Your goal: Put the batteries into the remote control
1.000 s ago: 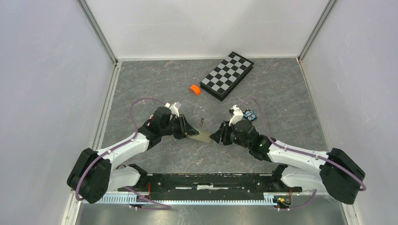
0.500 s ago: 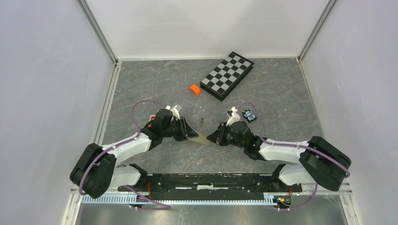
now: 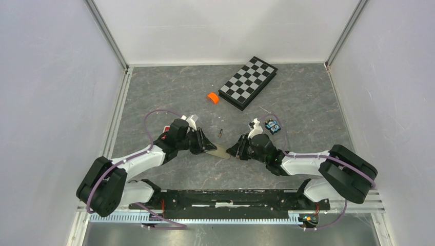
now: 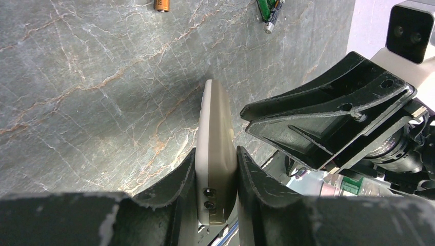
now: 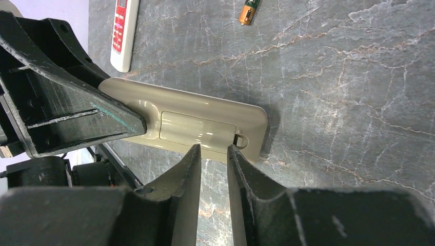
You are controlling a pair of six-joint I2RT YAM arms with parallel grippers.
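Table: a gray, stone-look table point(image 3: 308, 102) with plain white walls around it.
Left gripper: the left gripper point(image 4: 215, 154) is clamped tight on one end of the remote control point(image 5: 205, 120).
Why held so: the remote stands on its thin side with its back turned to the other arm. This is likely so that arm can get at the battery door point(image 5: 197, 128).
Right gripper: the right gripper point(image 5: 213, 148) has its two fingers a little apart, with nothing between them. The tips sit at the remote's long edge, just beside the door and its little catch point(image 5: 240, 139).
Door: it looks closed, so the job in hand is most likely to pop it open. No battery can go in until then.
Batteries: the batteries point(image 4: 270, 10) lie loose on the table, apart from the remote. The greenish ones lie together, and one coppery battery point(image 4: 162, 5) lies off to the side. They seem to be left there to be picked up once the door is off.
Writing: the beige remote's back shows no name or words. The battery labels are too small to read.
Second remote: a white remote point(image 5: 124, 33) with red and pink keys lies flat behind the left gripper. Its marks are too tiny to read.
Far things: a checkered board point(image 3: 248, 82), an orange roll point(image 3: 213, 97) and a blue-and-black gadget point(image 3: 273, 125) sit out of the way.
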